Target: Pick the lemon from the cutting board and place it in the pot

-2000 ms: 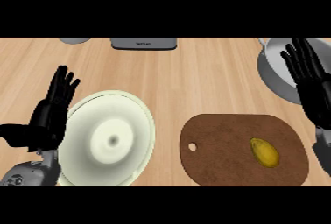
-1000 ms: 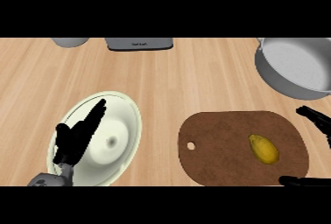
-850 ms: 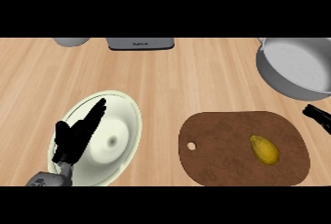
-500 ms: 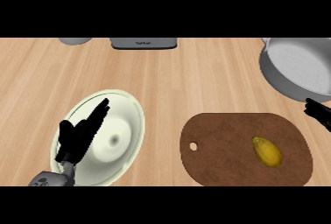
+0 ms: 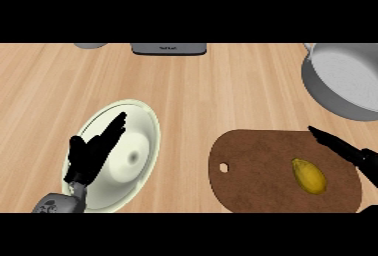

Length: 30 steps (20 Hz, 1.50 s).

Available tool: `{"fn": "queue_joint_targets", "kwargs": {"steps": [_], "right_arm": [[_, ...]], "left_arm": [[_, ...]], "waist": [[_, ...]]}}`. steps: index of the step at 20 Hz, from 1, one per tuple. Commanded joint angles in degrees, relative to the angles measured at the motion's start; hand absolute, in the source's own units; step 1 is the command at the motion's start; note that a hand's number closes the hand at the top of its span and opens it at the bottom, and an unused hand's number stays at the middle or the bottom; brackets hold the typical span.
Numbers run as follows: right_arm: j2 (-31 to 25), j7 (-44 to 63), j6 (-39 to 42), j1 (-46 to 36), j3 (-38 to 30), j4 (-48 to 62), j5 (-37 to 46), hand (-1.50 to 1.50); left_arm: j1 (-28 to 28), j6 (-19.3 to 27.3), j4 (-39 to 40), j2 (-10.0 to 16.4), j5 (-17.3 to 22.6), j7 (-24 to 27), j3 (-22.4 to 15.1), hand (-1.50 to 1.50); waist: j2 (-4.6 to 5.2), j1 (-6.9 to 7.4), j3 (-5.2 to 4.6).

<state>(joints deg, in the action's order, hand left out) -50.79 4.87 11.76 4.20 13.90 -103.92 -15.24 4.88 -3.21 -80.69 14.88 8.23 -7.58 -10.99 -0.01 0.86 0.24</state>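
Two hands of mine frame a wooden counter (image 5: 221, 90). My left hand (image 5: 88, 155) enters at the lower left, fingers straight and held close together, pointing up and to the right. It presses on the left half of a cream plate (image 5: 140, 130), holding nothing.

Along the far edge sit a small grey object (image 5: 90, 45) and a wider grey block (image 5: 168, 48), both cut by the view's top. Bare wood runs across the whole middle, between the plate, the board and the pot.

A brown cutting board (image 5: 258, 155) fills the lower right, its near edge close to the view's bottom. The lemon (image 5: 309, 175) lies on the board's right half. Its long axis is almost up-down in view, with the far tip leaning a little left.

Just above and right of the lemon, apart from it, my right hand (image 5: 339, 146) comes in from the right edge. Only stretched, straight fingers show, over the board's upper right rim. The grey pot (image 5: 343, 80) stands at the upper right, cut by the right edge and well apart from the lemon.
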Motion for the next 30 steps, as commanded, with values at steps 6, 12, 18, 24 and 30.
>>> {"fn": "queue_joint_targets", "kwargs": {"steps": [6, 12, 18, 24, 30], "right_arm": [[5.8, -11.8, 5.0, -1.5, -2.0, 15.6, 10.8, -1.5], [9.4, -15.9, 8.9, -4.2, -6.2, 22.0, 12.7, -1.5], [13.6, -23.5, 14.8, -5.2, -6.2, 29.3, 10.0, -1.5], [17.0, -24.9, 21.1, -7.8, -8.5, 37.1, 5.9, -1.5], [22.6, -22.7, 21.2, -13.1, -8.6, 44.3, 10.0, -1.5]], "left_arm": [[-1.9, 2.0, -1.1, -2.8, -3.6, -1.3, -0.5, 0.0], [-0.8, -2.0, 3.4, -3.1, -2.9, 2.3, 2.3, 0.0], [-2.5, -2.3, -0.6, -2.9, -3.2, -0.3, 1.8, 0.0], [-1.7, -4.3, 1.3, -1.5, -2.1, 0.0, 4.6, 0.0], [-3.0, -1.5, 0.7, -5.1, -6.4, 0.1, 2.6, 0.0]], "waist": [[-0.02, -0.78, -0.2], [0.03, -0.9, -0.24], [0.01, -0.77, -0.22], [0.09, -0.63, -0.22], [0.05, -0.5, -0.22]]}}
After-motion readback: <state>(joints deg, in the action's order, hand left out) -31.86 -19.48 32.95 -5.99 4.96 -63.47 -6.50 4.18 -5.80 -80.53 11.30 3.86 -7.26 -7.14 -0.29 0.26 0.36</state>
